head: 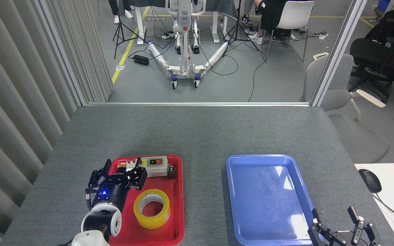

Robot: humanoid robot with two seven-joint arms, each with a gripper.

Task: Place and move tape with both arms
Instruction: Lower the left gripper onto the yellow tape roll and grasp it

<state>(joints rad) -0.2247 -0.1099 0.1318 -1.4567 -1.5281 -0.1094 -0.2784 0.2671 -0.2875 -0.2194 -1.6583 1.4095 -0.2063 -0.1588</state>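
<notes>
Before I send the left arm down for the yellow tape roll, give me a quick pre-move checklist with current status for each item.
1. Translucent yellow tape roll lies flat in the red plastic tray, hole up, nothing on it: ok.
2. Left end effector open: ok.
3. Left end effector centred over the roll: not ok, it sits up and left of it, above the small electrical parts.
4. Clearance between the fingers and those parts: cannot tell, they overlap in the head view.
5. Blue plastic tray empty for placing: ok.
6. Right end effector open, clear beside the blue tray's near right corner: ok.
</notes>
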